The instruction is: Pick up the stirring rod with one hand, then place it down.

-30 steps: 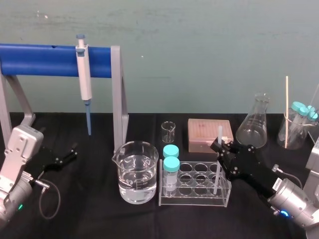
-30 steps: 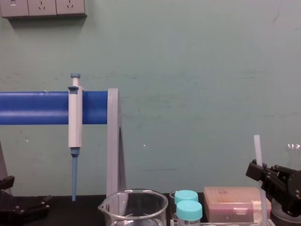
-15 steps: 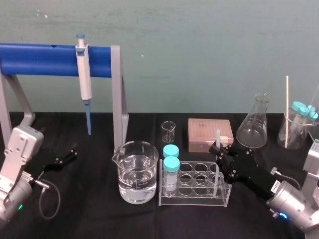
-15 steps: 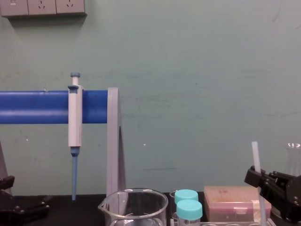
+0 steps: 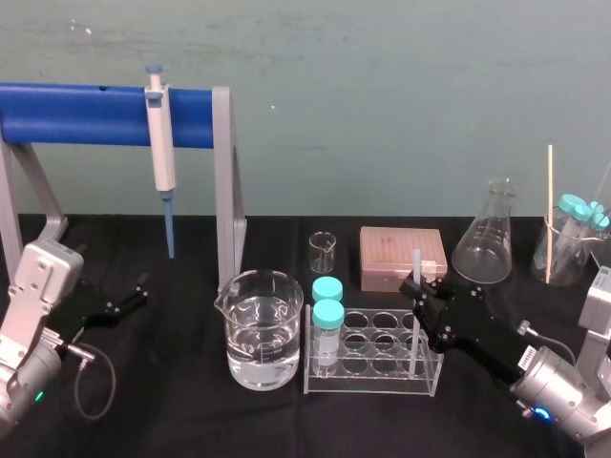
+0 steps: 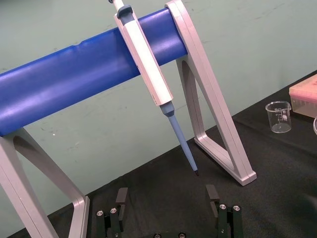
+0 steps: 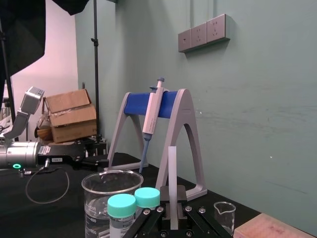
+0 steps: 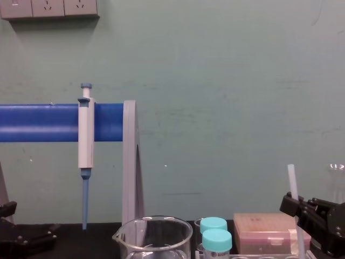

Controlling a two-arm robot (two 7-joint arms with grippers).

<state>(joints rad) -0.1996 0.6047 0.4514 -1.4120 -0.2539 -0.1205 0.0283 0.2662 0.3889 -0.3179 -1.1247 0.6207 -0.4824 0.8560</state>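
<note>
- Clearly, the stirring rod [image 5: 416,260] is a long, very thin, straight stick. It is translucent white, equally thick along its whole length, and its top end is cut flat.
- We see it standing almost upright, a little right of the middle of the black tabletop [image 5: 191,420] and nearer to the front edge than to the back edge.
- Its lower part goes down into the right end of the clear tube rack [image 5: 372,384]. We cannot tell whether the tip touches the bottom.
- The right gripper [image 5: 418,289], black with blocky fingers, reaches in from the front right corner of the tabletop. Its fingers are closed on the rod, with a short piece of the rod free above them.
- In the right wrist view the rod [image 7: 172,163] rises straight up from between the two fingers, which press it from both sides.
- In the chest view its pale top [image 8: 291,181] stands above the black fingers.
- The left gripper [image 5: 143,290] rests low near the left edge of the tabletop, with its fingers spread wide and nothing between them.
</note>
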